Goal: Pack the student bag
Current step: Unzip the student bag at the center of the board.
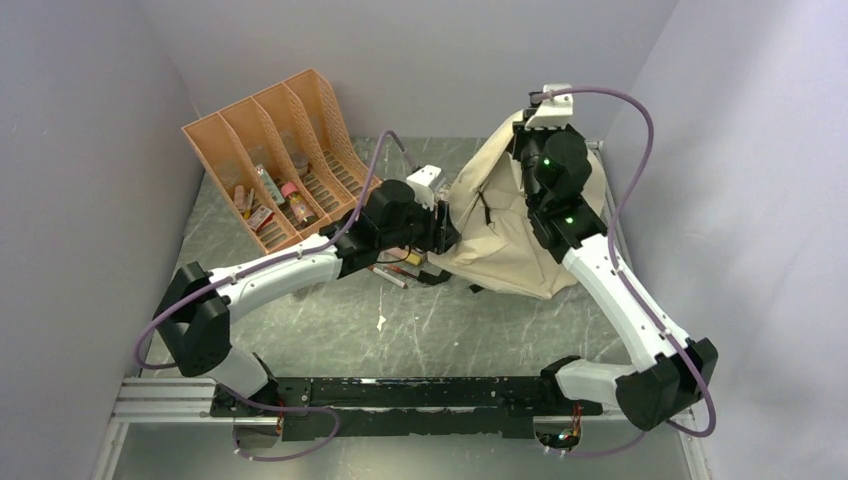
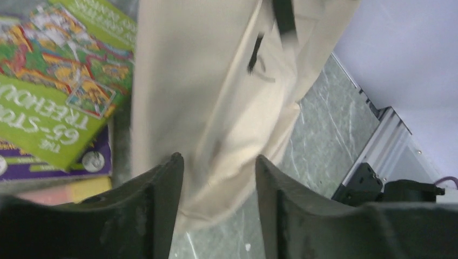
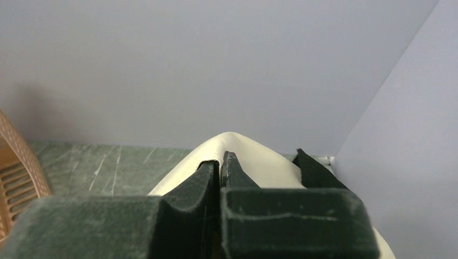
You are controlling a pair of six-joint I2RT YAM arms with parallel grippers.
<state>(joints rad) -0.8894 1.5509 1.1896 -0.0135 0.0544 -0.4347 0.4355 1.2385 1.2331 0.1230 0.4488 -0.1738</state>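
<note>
Right pincer (image 3: 221, 161) clamped on student bag (image 3: 259, 160) peak; left pincer (image 2: 219, 158) parted, fabric between blurred.

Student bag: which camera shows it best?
The top external view: most of the student bag shows, held up at its top by the right end effector. Of the bag, left wrist shows only a beige panel with a zipper pull; right wrist only a cream fold between shut jaws.
</note>
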